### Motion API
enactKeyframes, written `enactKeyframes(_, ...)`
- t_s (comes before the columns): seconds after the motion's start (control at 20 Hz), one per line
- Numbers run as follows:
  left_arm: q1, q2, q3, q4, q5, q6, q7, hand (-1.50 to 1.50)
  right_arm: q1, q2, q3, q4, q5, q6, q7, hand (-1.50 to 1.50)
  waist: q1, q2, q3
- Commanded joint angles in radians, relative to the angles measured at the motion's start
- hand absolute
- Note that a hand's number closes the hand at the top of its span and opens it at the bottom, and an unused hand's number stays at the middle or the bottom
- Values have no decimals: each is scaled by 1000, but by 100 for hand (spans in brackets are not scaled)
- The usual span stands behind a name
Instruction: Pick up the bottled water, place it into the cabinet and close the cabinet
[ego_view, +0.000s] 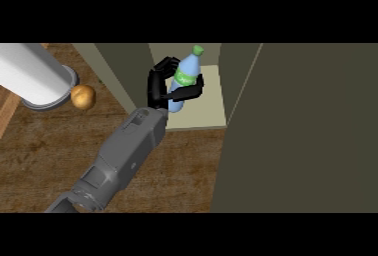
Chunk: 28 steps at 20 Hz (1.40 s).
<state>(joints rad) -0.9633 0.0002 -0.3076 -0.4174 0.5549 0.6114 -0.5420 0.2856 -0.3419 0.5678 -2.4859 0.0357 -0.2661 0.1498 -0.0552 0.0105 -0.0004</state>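
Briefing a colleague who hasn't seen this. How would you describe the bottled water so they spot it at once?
Start at the olive cabinet across the view's right side; its open compartment shows a pale shelf. There the left hand curls round the bottled water: a light blue bottle with green cap and label, unlike the brown potato on the counter.

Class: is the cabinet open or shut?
Open: its door is swung aside, and the pale shelf shows behind the bottled water.
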Motion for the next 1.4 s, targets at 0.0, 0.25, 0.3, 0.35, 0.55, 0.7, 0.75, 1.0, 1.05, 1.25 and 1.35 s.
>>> enactKeyframes(0.0,-36,0,36,119,-1,-7,-86,150,0,1,-7,-49,-11,7,24,-150,1,5,0)
enactKeyframes(0.25,-92,0,43,199,-22,30,-108,150,9,-27,-14,-101,-13,16,47,-150,-13,10,-1)
enactKeyframes(0.3,-107,0,49,217,-29,35,-106,150,48,-19,23,-102,3,9,13,-150,-14,7,-1)
enactKeyframes(0.35,-142,0,33,230,-40,41,-74,150,-14,-35,-56,-81,-42,31,38,-150,-8,10,0)
enactKeyframes(0.55,-143,0,36,253,-31,16,-82,-150,21,-26,-27,-41,-45,47,-27,-150,-28,13,0)
enactKeyframes(0.7,-150,0,61,258,-16,0,-91,-150,29,-49,-69,-117,-71,48,28,-150,-24,13,-1)
enactKeyframes(0.75,-118,0,57,258,-21,-2,-139,-150,18,-4,-8,-38,-23,29,-15,-150,-19,12,-1)
enactKeyframes(1.0,-137,0,93,279,-8,-36,-160,-150,45,-25,-36,-96,-44,42,-7,-150,-29,14,-1)
enactKeyframes(1.05,-169,0,101,295,-9,-50,-121,-150,7,-9,-34,-34,-35,47,-24,-150,-12,12,-1)
enactKeyframes(1.25,-198,0,96,302,-16,-46,-117,-150,60,-11,-31,-12,-53,65,-97,-150,-29,13,0)
enactKeyframes(1.35,-231,6,95,314,-31,-67,-105,-150,66,-46,-67,-100,-86,77,-24,-150,-22,12,0)
